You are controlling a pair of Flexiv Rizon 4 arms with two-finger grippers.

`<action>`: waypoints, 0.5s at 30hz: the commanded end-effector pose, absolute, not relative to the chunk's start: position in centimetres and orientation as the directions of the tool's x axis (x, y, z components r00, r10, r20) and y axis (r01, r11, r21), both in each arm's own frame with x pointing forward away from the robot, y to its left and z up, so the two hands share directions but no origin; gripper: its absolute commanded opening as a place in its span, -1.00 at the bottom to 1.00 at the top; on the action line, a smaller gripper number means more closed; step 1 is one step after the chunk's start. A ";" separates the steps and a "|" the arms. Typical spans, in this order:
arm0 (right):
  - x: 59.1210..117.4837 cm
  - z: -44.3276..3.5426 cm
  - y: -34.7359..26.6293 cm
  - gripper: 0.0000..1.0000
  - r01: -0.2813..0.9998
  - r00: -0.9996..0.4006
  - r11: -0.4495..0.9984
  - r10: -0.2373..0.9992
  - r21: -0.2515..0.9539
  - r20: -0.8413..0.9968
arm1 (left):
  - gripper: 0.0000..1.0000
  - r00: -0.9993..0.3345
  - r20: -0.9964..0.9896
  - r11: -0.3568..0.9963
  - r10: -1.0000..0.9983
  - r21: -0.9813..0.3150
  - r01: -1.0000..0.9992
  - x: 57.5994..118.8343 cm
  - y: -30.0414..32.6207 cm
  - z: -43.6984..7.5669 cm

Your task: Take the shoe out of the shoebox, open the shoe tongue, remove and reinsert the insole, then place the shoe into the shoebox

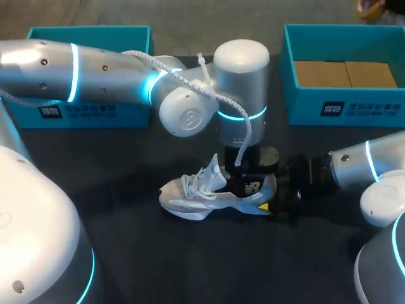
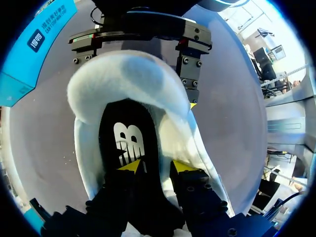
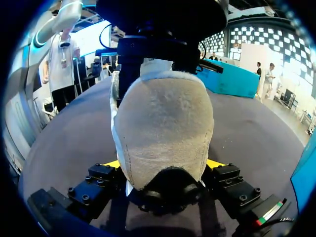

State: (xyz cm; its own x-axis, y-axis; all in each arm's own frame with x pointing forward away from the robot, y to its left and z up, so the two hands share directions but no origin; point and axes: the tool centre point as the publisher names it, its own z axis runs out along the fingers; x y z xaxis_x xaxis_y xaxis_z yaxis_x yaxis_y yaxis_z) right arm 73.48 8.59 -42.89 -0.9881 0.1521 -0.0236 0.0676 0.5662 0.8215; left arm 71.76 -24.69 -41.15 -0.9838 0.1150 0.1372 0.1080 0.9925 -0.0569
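Currently, shoe (image 1: 209,196) on table (image 1: 126,240), judged light, soft-sided, best held at the firm heel, where it is clamped by the right hand (image 3: 163,165); left hand's (image 2: 157,167) grip on insole (image 2: 123,138) cannot be told.

A dark grey tabletop (image 1: 126,253) carries a white lace-up shoe (image 1: 196,199), sole down, near its middle. Two open teal cardboard shoeboxes stand along its far edge: the left shoebox (image 1: 88,114) and the right shoebox (image 1: 342,104).
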 end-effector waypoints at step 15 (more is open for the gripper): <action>73.6 -42.7 8.7 -1.00 0.071 -0.988 0.571 0.154 0.818 -0.023 | -1.00 -0.999 -0.005 0.998 0.036 -0.044 0.037 73.2 -23.1 -45.0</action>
